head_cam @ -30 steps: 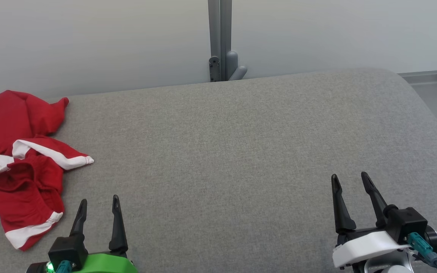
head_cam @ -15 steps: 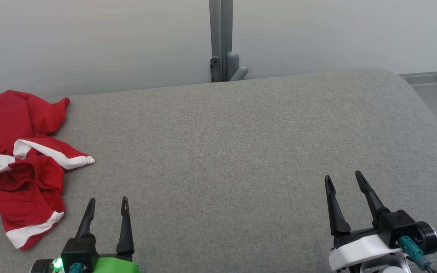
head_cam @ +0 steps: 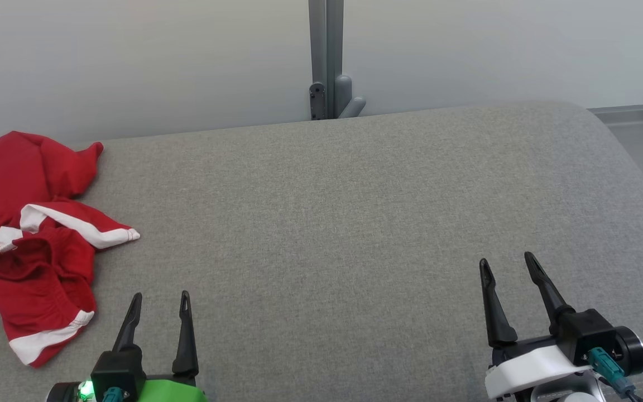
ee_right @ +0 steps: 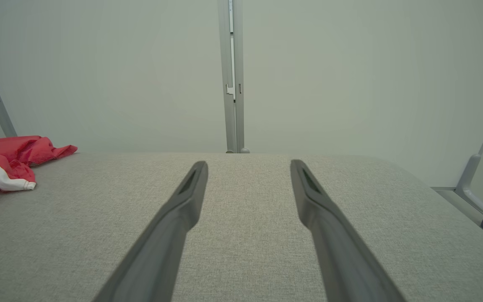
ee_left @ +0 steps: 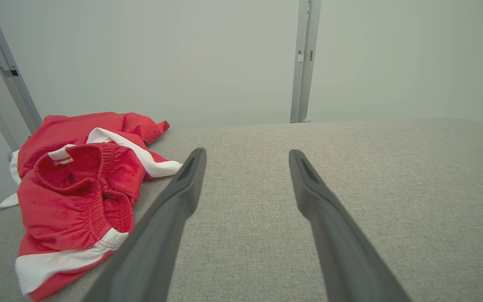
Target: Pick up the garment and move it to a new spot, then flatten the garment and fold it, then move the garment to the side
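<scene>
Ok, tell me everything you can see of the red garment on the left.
The garment is red with white bands and looks like shorts: a gathered elastic waistband gapes open. The cloth looks soft and slightly plush. It lies crumpled in a heap at the left end of the grey padded surface, touching only that. The open left gripper sits apart beside it.

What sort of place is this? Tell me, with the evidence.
Probably a robot test cell: a grey fabric-covered work surface, bare pale wall panels joined by a metal post, and crumpled red-and-white shorts.
</scene>
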